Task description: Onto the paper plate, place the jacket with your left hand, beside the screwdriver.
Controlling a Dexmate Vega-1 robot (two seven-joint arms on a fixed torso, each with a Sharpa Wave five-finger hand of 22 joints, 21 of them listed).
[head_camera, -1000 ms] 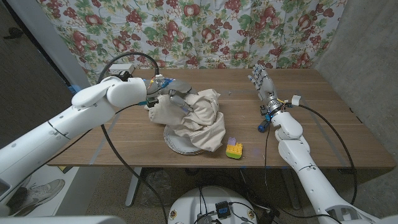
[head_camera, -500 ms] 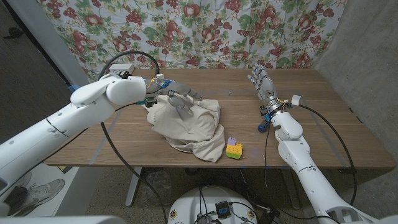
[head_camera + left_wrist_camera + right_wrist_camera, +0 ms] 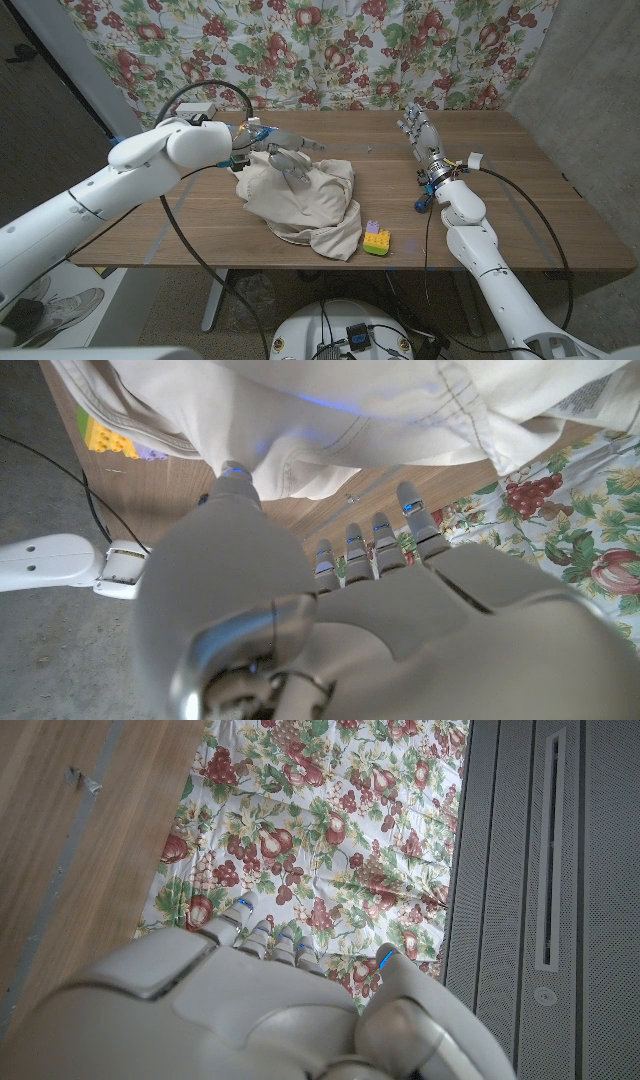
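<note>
The cream jacket (image 3: 305, 200) lies spread out at the table's middle and covers the paper plate, of which a thin sliver of rim (image 3: 281, 233) peeks out at its near edge. My left hand (image 3: 287, 160) hovers just over the jacket's far part, fingers spread, holding nothing. In the left wrist view the jacket (image 3: 330, 410) lies just past the left hand (image 3: 380, 590), whose fingers are stretched out. My right hand (image 3: 421, 133) is held about level at the right, pointing to the back, fingers apart and empty. A small blue tool (image 3: 421, 203), perhaps the screwdriver, lies by my right wrist.
A yellow, green and purple block toy (image 3: 376, 239) sits right of the jacket near the table's front edge. Flowered cloth (image 3: 330, 50) hangs behind the table. Bare wood lies between the jacket and my right arm.
A second ago my left hand held the jacket bunched up above the plate. The jacket has dropped and spread over the plate, and the hand has let go.
</note>
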